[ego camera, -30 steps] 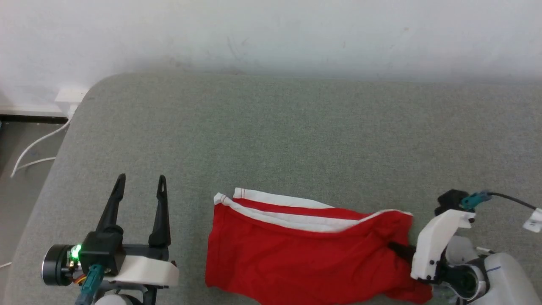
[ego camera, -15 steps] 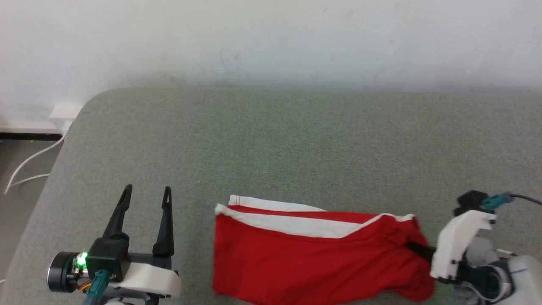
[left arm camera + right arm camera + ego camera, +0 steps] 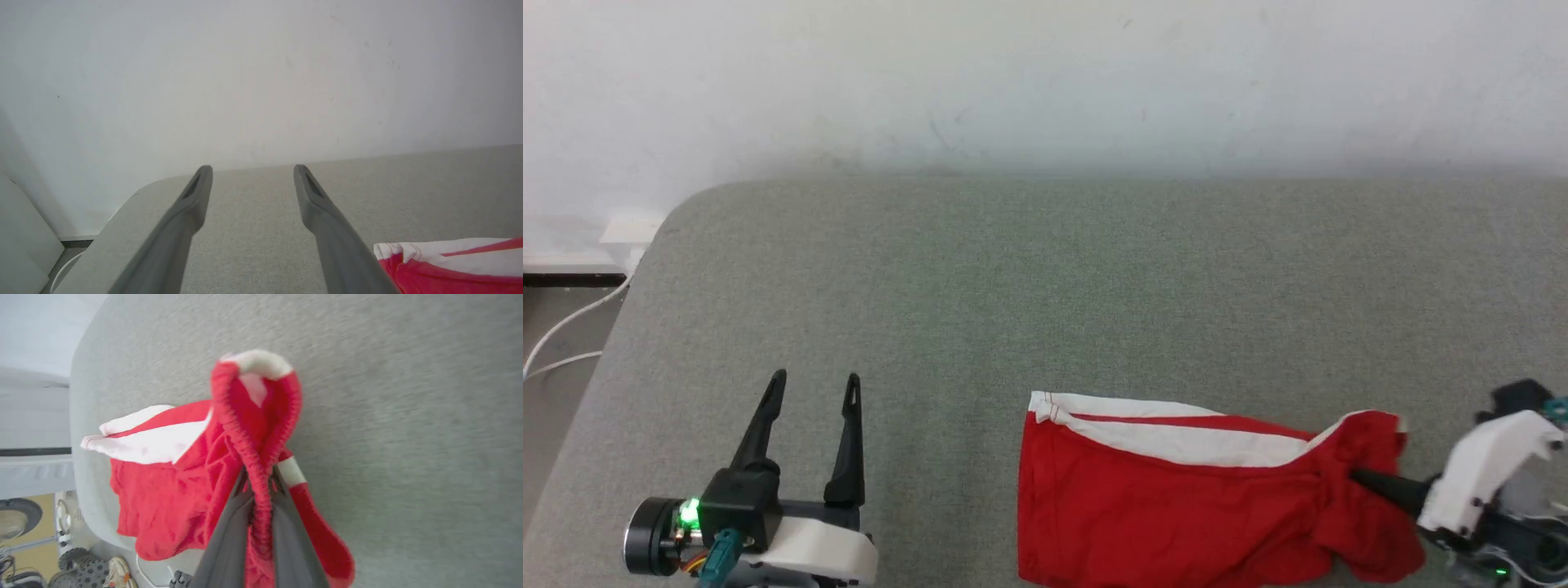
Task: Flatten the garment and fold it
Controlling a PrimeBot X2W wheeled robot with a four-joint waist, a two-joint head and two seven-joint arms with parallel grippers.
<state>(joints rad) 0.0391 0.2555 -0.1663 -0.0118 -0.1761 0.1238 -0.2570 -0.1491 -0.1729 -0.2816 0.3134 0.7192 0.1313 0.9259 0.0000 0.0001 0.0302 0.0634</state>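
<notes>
The red garment (image 3: 1176, 514) with white hem bands lies bunched on the grey cushion (image 3: 1045, 286), at the lower right of the head view. My right gripper (image 3: 1356, 475) comes in from the right and is shut on its gathered waistband; the right wrist view shows the garment (image 3: 163, 490) hanging from that pinched band between the fingers (image 3: 229, 539). My left gripper (image 3: 815, 382) stands open over bare cushion, well left of the cloth. In the left wrist view its fingers (image 3: 322, 208) hold nothing, and a corner of the garment (image 3: 449, 265) lies at the lower right. No print is visible.
A white wall (image 3: 1045, 73) rises behind the cushion. The cushion's rounded left corner (image 3: 678, 220) drops to a floor with white cables (image 3: 564, 327). Wheels and clutter (image 3: 81, 567) sit on the floor beyond the cushion's edge in the right wrist view.
My right gripper has dragged the garment to the right across the cushion, bunching its right end. The head camera has also shifted, so the cushion's back edge sits lower. The left gripper stays open.
</notes>
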